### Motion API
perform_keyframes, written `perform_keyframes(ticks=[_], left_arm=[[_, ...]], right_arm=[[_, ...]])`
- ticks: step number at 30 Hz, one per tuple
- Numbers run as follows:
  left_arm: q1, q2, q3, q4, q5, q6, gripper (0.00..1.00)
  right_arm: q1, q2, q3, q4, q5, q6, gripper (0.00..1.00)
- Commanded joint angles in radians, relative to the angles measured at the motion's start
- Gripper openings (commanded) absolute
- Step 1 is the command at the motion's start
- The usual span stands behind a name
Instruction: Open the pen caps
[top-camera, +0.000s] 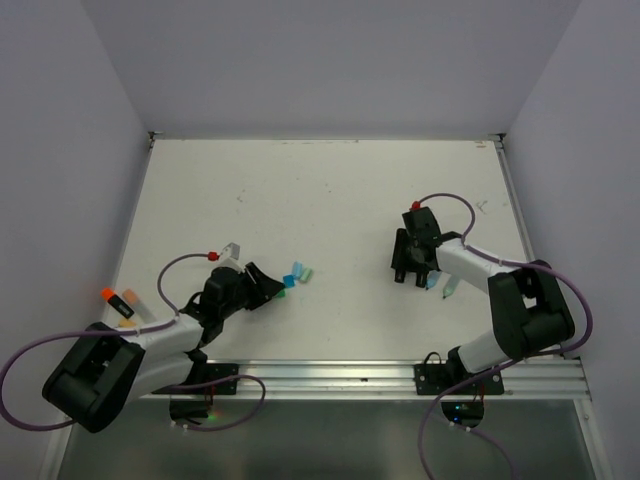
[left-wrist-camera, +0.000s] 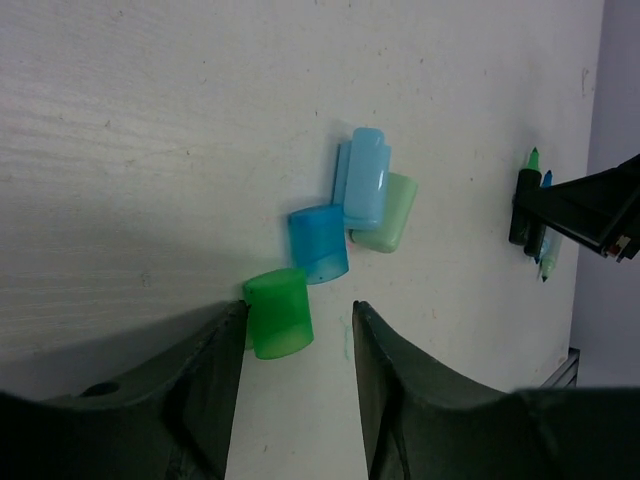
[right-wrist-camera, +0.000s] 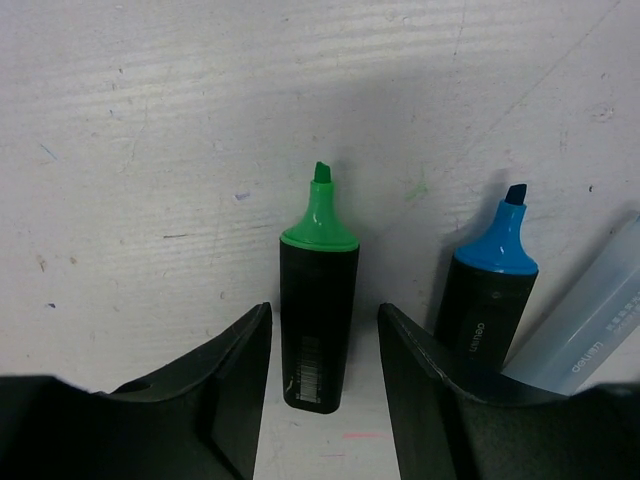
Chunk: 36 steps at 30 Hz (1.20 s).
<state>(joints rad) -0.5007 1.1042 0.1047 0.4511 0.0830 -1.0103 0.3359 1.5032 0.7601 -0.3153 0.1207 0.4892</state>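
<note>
1. Four caps lie loose on the table (top-camera: 350, 180) in a touching row: green cap (left-wrist-camera: 278, 312), blue cap (left-wrist-camera: 318, 243), light blue cap (left-wrist-camera: 365, 178), mint cap (left-wrist-camera: 387, 212)
2. Left gripper (left-wrist-camera: 298, 335): jaws wide, nothing held. The green cap sits between them, against the left finger. Any push forward would likely shove it into the blue cap and scatter the row
3. Right gripper (right-wrist-camera: 322, 325): jaws wide, straddling the green pen (right-wrist-camera: 319, 250), whose tip is bare. The blue pen (right-wrist-camera: 487, 290) just beside it is also bare. Closing here would grab a pen that is already open, and a skewed finger could roll its neighbour
4. Orange pens (top-camera: 118, 298) lie at the table's left edge, too small to tell if they are capped. If they are, a clumsy reach could knock them off
</note>
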Motion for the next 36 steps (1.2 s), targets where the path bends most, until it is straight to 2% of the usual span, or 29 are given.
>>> perform_keyframes(ticks=[1,8,11,15,18,19,20,21,23,25,27,28,30,31,36], left_arm=[[-0.004,-0.018,0.016,-0.006,-0.019,0.009,0.51],[-0.004,-0.096,0.059,-0.117,-0.046,0.024,0.62],[-0.004,-0.144,0.104,-0.222,-0.078,0.021,0.67],[-0.004,-0.208,0.212,-0.486,-0.198,0.006,0.71],[-0.002,-0.242,0.321,-0.71,-0.389,-0.031,0.75],[-0.004,-0.247,0.352,-0.777,-0.441,-0.095,0.79],[-0.004,-0.247,0.386,-0.911,-0.491,-0.121,0.82],[-0.002,-0.242,0.451,-0.964,-0.578,-0.134,0.89],[-0.001,-0.222,0.512,-1.088,-0.653,-0.155,0.96],[0.008,-0.187,0.587,-1.13,-0.719,-0.104,0.98],[0.033,-0.165,0.622,-1.125,-0.706,-0.038,0.98],[0.077,-0.147,0.622,-1.105,-0.686,0.032,0.98],[0.146,-0.129,0.635,-1.1,-0.639,0.071,0.98],[0.218,-0.119,0.635,-1.101,-0.637,0.096,0.98],[0.402,-0.077,0.638,-1.099,-0.649,0.142,1.0]], right_arm=[[-0.008,-0.026,0.001,-0.024,0.03,-0.009,0.51],[-0.009,-0.087,0.008,-0.03,0.02,-0.038,0.54],[-0.008,-0.118,0.027,-0.057,0.01,-0.043,0.55],[0.005,-0.198,0.047,-0.11,-0.013,-0.047,0.56],[0.023,-0.221,0.076,-0.145,-0.023,-0.054,0.56],[0.035,-0.218,0.097,-0.154,-0.029,-0.055,0.56],[0.043,-0.213,0.108,-0.168,-0.035,-0.055,0.56],[0.052,-0.198,0.131,-0.176,-0.038,-0.055,0.56],[0.092,-0.183,0.151,-0.189,-0.029,-0.055,0.56],[0.138,-0.163,0.174,-0.194,-0.006,-0.051,0.56],[0.166,-0.15,0.186,-0.191,-0.003,-0.046,0.56],[0.182,-0.141,0.189,-0.186,-0.019,-0.04,0.56],[0.19,-0.133,0.188,-0.173,-0.042,-0.032,0.56],[0.196,-0.13,0.188,-0.171,-0.049,-0.029,0.56],[0.209,-0.133,0.173,-0.171,-0.056,-0.034,0.56]])
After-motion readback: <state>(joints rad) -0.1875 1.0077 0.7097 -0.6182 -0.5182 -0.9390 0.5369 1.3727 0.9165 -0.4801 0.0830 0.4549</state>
